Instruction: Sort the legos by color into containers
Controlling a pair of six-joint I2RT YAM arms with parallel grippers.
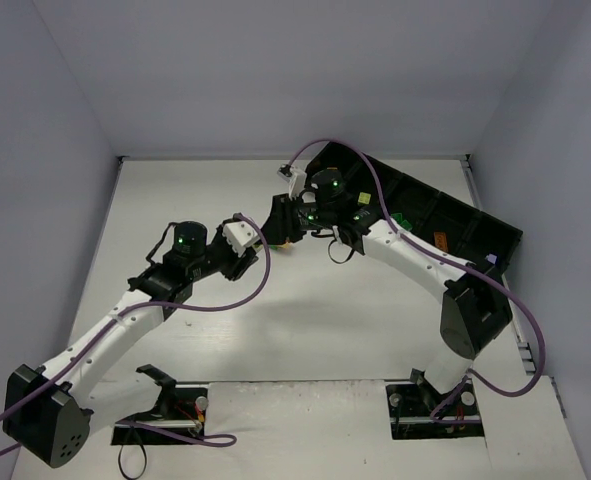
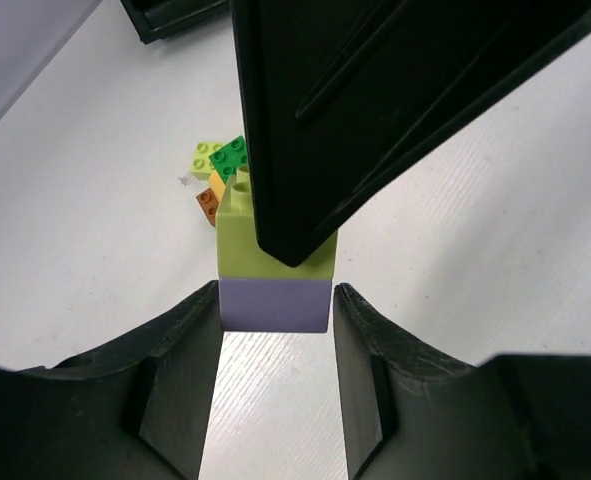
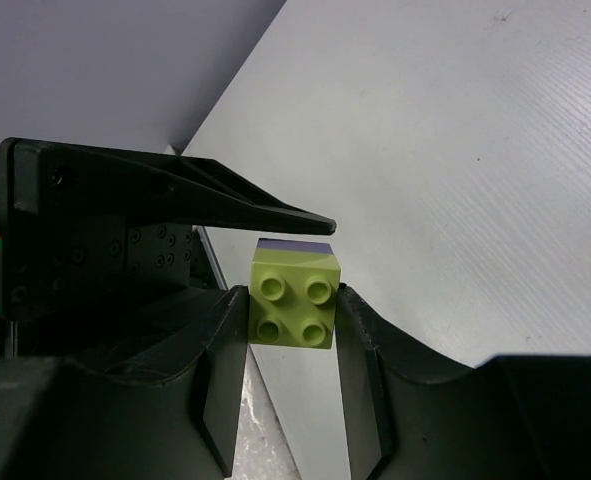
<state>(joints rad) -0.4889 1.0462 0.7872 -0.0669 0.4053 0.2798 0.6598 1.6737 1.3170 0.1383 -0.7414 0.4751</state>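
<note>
Down at the bottom of the left wrist view, the left gripper (image 2: 277,296) is still part open around a lilac brick (image 2: 275,306), with its fingers on either side but not yet closed on it. That brick is stuck to a lime brick (image 3: 293,305), so the two make one little stack held up off the table (image 2: 75,250). From the right wrist view you can see the right gripper (image 3: 292,300) clamped on the lime one, studs facing the camera, with a sliver of lilac peeking out behind it. So both grippers are at the same stack, one at each color, nose to nose, but only the right one is gripping it. One big black finger (image 2: 375,100) of the right gripper fills the upper right of the left wrist frame and covers part of the lime brick. Farther back, left of center in that frame, a few loose legos (image 2: 220,172) sit bunched together on the table: lime, dark green, yellow and orange-brown, all touching or nearly so. From the top camera, the black container (image 1: 455,215) runs diagonally across the upper right, behind the right arm, with something green and something orange in its compartments.
</note>
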